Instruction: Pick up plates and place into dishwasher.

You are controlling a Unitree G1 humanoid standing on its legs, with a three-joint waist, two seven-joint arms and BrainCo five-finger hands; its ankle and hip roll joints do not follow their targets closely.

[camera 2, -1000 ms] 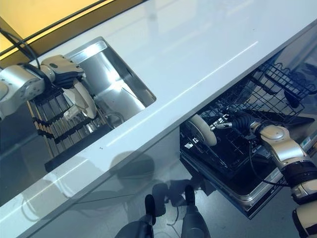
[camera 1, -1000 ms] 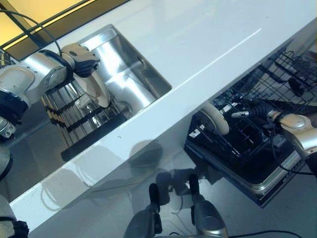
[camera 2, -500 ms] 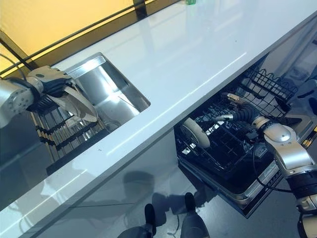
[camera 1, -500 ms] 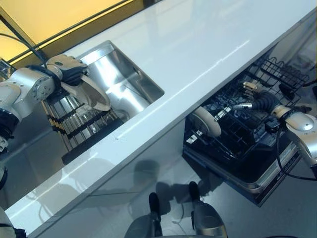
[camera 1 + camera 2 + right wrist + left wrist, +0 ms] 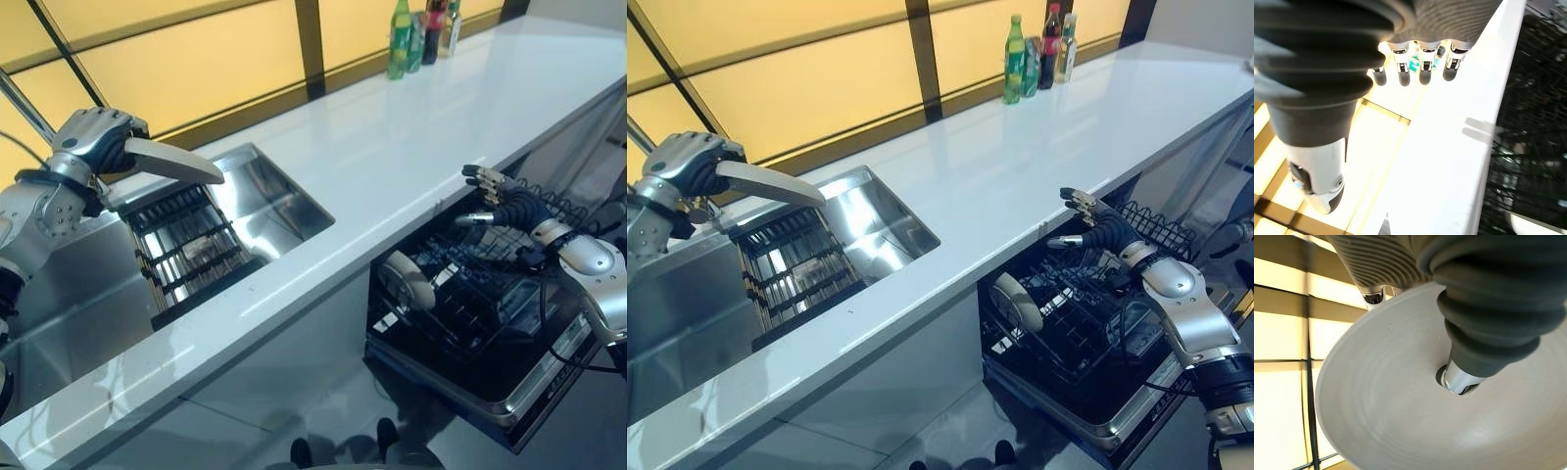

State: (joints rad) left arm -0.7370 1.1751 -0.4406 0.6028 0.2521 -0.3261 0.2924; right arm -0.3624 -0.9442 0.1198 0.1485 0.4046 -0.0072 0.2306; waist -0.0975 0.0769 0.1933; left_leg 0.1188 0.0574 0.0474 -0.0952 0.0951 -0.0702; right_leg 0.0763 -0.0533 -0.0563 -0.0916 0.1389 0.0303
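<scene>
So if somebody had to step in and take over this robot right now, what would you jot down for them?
Left hand: shut on a plate, held over the sink above the dark drying rack.
Right hand: open and holding nothing, raised by the counter edge over the open dishwasher rack.
Done: one plate in the dishwasher stands on edge at the rack's near side.
Left: pass the held plate to the right hand and slot it in the dishwasher rack with that hand. Whether more plates remain in the drying rack is hard to tell.
</scene>
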